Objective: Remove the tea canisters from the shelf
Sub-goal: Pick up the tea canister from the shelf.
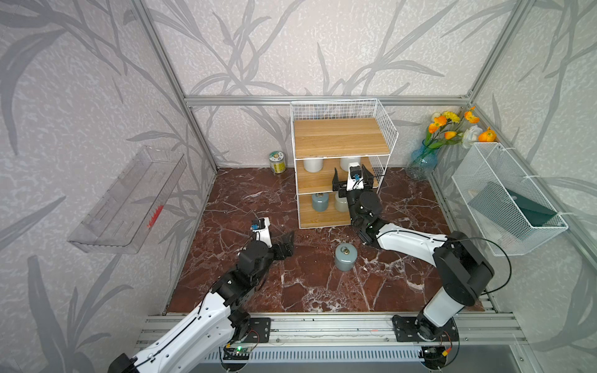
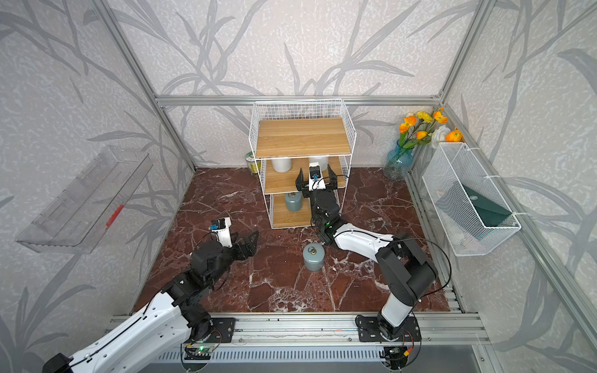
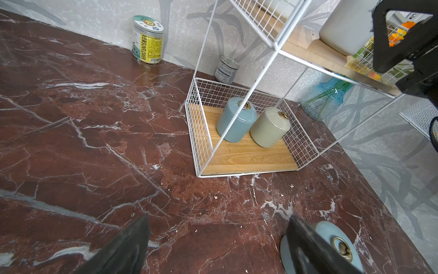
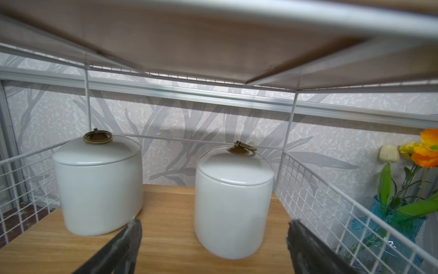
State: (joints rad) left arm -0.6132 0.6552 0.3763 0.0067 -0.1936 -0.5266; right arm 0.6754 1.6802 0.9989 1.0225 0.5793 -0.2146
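My right pincer (image 1: 350, 170) gapes wide and empty at the shelf's (image 1: 342, 137) middle tier. An off-white canister (image 4: 233, 204) stands just ahead between its fingers, and a second off-white canister (image 4: 99, 187) stands toward my left arm. My left pincer (image 3: 218, 221), equally wide and empty, hovers near a blue-grey canister (image 3: 341, 246) on the floor (image 3: 94, 142). Farther ahead, a jar (image 3: 149, 45) reads "SUNFLOWER".

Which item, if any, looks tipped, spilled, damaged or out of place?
Nothing stands out. Four tea canisters stand upright, lidded, on the shelf; the fifth, blue-grey canister stands upright on the marble tabletop. Nothing is spilled.
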